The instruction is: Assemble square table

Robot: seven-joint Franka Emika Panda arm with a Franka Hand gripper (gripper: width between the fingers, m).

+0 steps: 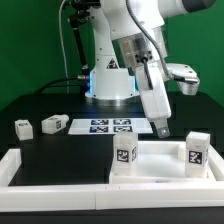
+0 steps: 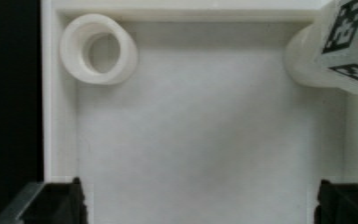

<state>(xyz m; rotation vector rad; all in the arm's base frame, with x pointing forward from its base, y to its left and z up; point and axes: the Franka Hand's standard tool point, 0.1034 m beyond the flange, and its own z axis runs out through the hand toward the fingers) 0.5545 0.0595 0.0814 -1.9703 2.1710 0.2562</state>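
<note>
While the gripper (image 1: pixel 162 130) hangs with jaws spread wide, the white square tabletop (image 1: pixel 155 166) lies flat on the table directly below it; round corner socket (image 2: pixel 96 48) showing; two tagged legs (image 1: pixel 125 152) upright at its corners.

Leg (image 2: pixel 345 45) blurred, cut by the wrist view's edge, jaws barely in frame, slab (image 2: pixel 194 130) cropped

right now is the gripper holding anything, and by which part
Nothing is held: the gripper hovers open over the large white square plastic slab.
</note>
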